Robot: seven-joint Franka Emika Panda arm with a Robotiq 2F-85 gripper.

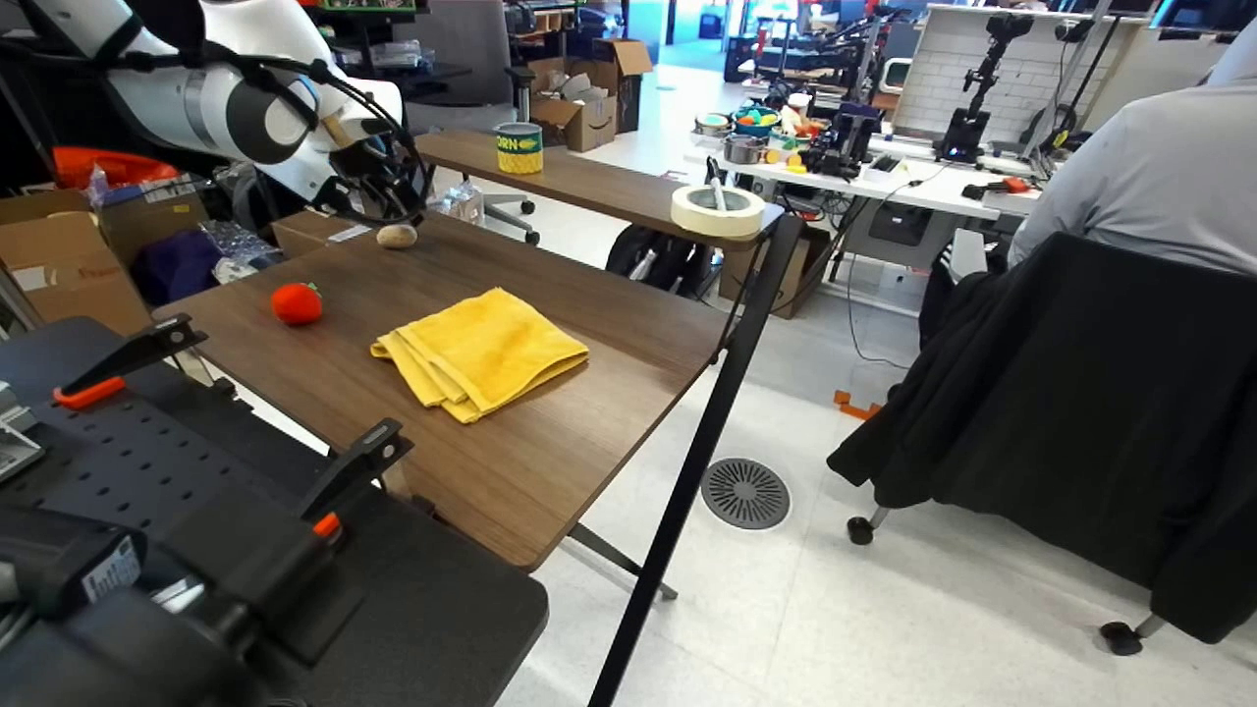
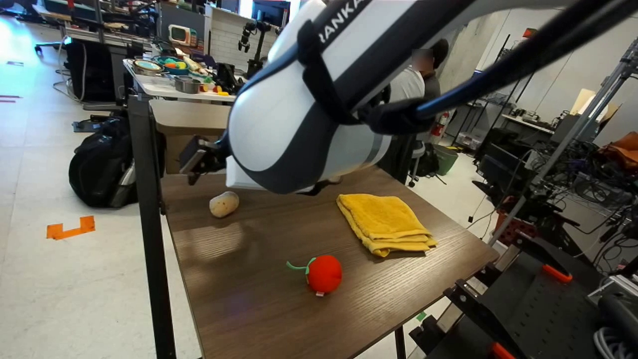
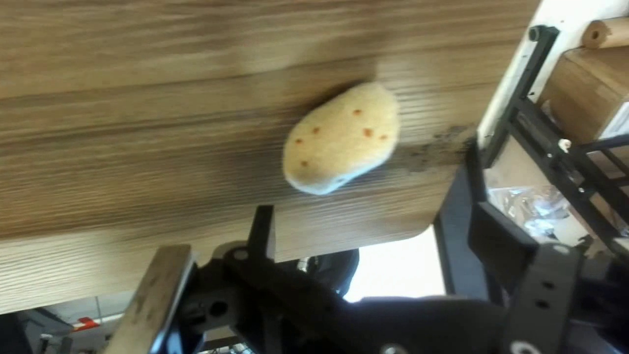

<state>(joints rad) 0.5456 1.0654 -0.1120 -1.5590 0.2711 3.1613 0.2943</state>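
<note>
The spotted toy potato (image 3: 343, 138) is just chilling near a corner of the wood-grain table (image 1: 540, 462), and the gripper (image 3: 369, 182) hangs over that same corner, jaws spread wide, clear of the potato. Elsewhere on the table there's a plush tomato (image 2: 325, 274) and a folded yellow towel (image 1: 481, 353).

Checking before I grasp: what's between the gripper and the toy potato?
The wrist view shows no object between the open gripper and the toy potato, only wooden tabletop with a dark smudge.
</note>
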